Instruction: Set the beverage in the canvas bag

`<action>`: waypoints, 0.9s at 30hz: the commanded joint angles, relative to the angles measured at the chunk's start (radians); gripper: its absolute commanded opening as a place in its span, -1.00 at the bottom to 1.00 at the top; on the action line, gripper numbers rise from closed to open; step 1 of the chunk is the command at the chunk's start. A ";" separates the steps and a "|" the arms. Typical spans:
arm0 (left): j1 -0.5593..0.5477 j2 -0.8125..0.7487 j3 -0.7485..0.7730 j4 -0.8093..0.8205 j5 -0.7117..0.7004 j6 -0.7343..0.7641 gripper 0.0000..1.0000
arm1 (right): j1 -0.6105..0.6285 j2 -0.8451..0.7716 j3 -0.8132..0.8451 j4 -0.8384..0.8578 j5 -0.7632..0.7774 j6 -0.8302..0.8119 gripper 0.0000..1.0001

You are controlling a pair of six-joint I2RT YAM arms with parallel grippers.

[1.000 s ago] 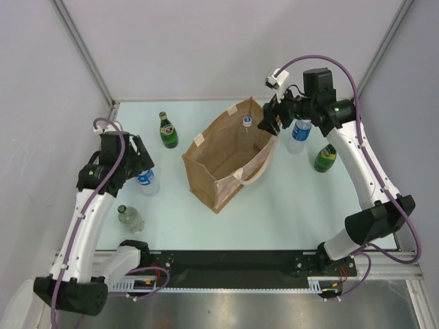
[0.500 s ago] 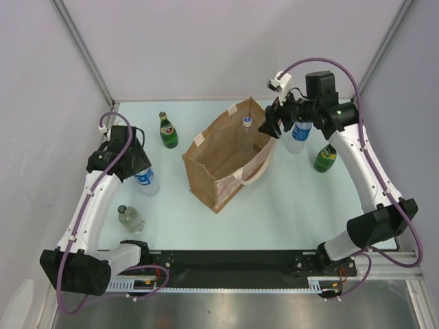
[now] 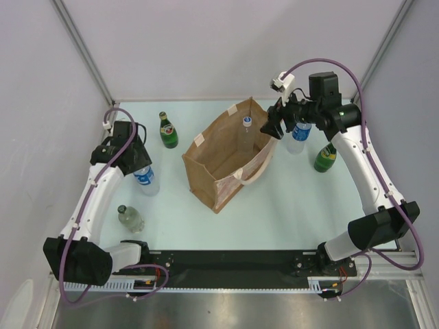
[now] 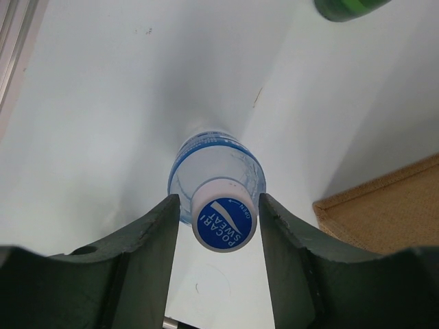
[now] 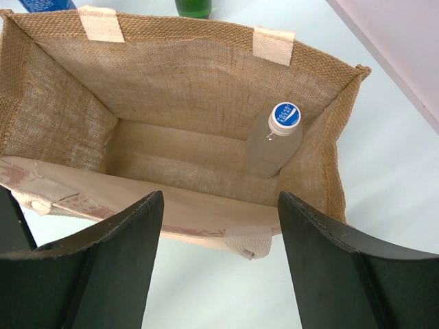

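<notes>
Beverage bottle (image 4: 225, 223), clear plastic with a blue label and a blue-and-white cap, stands upright near the counter's (image 3: 288, 199) left edge, straddled by the left claw (image 4: 219, 199).

Jaws of the left claw flank the cap without clamping, a sliver of gap showing on one side. Best to centre them, pinch just under the cap, then lift straight up before crossing to the tan-brown canvas bag (image 3: 216, 181) with cream strap handles, open-mouthed mid-counter and well apart. Its walls are tall, so the base must clear the rim. A second clear bottle (image 5: 274, 144) stands in its far corner; aim for bare floor beside it. The right claw (image 5: 219, 195) hangs released and empty over the bag's mouth.
</notes>
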 commanded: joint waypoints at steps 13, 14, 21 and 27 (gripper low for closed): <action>0.012 0.009 0.063 0.034 0.027 0.079 -0.61 | -0.005 -0.036 -0.003 0.021 -0.023 0.003 0.46; 0.012 0.004 0.075 0.033 0.044 0.088 -0.67 | -0.007 -0.037 -0.003 0.021 -0.020 0.003 0.46; 0.010 -0.071 0.167 0.065 0.244 0.242 -0.99 | -0.011 -0.042 0.002 0.017 -0.019 -0.001 0.46; 0.001 -0.160 0.228 0.132 0.361 0.322 -1.00 | -0.022 -0.044 0.005 0.016 -0.025 0.002 0.46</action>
